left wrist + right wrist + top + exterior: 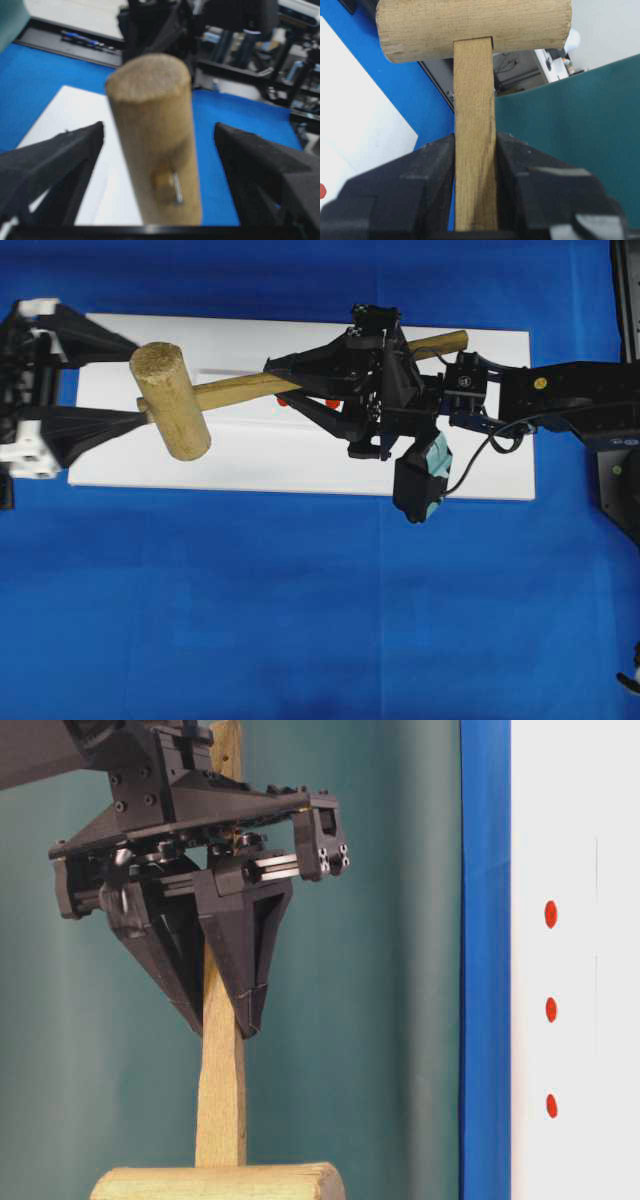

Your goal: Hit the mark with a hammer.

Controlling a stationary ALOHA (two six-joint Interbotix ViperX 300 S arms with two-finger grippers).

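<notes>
The overhead cam looks straight down on the blue bench [300,620] and takes in the whole white strip [300,455] with both arms. The table-level one sits low and close, facing sideways along the hammer [221,1060] handle, with the strip and its red dots [551,1010] at its right edge, so it seems rotated. The left wrist cam peers forward between the left gripper [160,165] fingers, right up against the mallet head, pretty blurry. The right wrist cam looks along the handle past the right gripper [475,170]. All four share the hammer.
</notes>
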